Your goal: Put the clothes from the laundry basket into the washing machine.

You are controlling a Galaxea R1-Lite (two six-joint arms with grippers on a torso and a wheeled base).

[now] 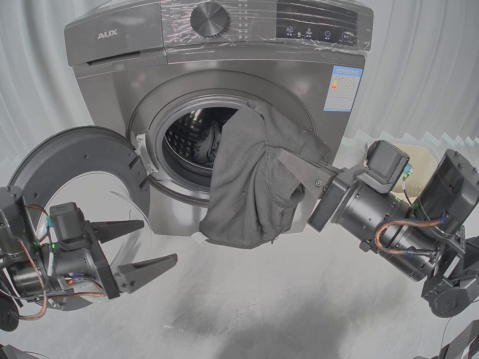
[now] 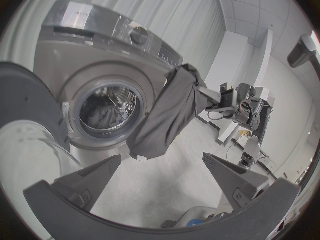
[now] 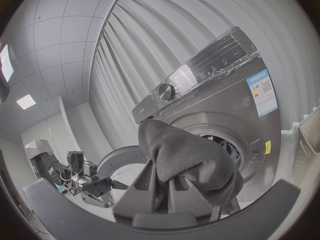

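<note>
A grey front-loading washing machine (image 1: 119, 83) stands ahead with its round door (image 1: 75, 160) swung open to the left. Dark clothes (image 1: 207, 143) lie inside the drum. My right gripper (image 1: 294, 163) is shut on a dark grey garment (image 1: 249, 185), which hangs in front of the drum opening's right half, its hem below the opening. The same garment (image 3: 186, 157) drapes over the closed fingers (image 3: 146, 187) in the right wrist view. My left gripper (image 1: 152, 245) is open and empty, low beside the open door. It shows as two spread fingers (image 2: 96, 174) in the left wrist view.
A pale laundry basket (image 1: 424, 160) sits to the right of the machine, behind my right arm; its perforated wall (image 3: 311, 134) shows in the right wrist view. Pale curtains hang behind the machine. The grey floor (image 1: 259, 295) in front is bare.
</note>
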